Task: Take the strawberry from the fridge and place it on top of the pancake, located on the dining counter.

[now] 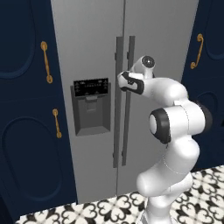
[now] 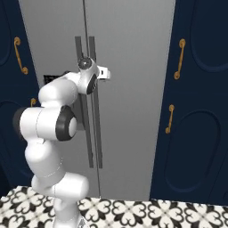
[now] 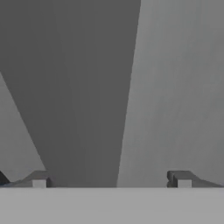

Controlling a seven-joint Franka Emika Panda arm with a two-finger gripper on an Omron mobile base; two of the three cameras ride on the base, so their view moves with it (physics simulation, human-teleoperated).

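Two long dark handles (image 1: 123, 103) ran vertically down the middle of the fridge (image 1: 92, 43), one on each side of the seam where its grey doors met, and the coming move seemed to turn on them. The gripper (image 3: 111, 183) was raised to about the handles' upper part and pointed straight at the doors. In the hand view its two fingers (image 3: 39, 180) stood wide apart with nothing between them, and a broad dark band, most likely one of the handles seen very close, ran away from them lengthwise and filled most of the gap. The long axis of that handle was upright in the room, so the spread fingers would have to straddle it from either side, not from above and below.

From the base views the hand looked to be just in front of the handles, though whether it touched one could not be told. The black dispenser panel (image 1: 91, 105) sat on the door to the left of the handles, and navy cabinets (image 2: 200, 111) with gold pulls flanked the fridge on both sides above a patterned tile floor (image 2: 147, 213).

Both doors were shut, so the strawberry, presumably inside, was hidden. The task appeared to be at its first step: closing on a handle and pulling a door open.
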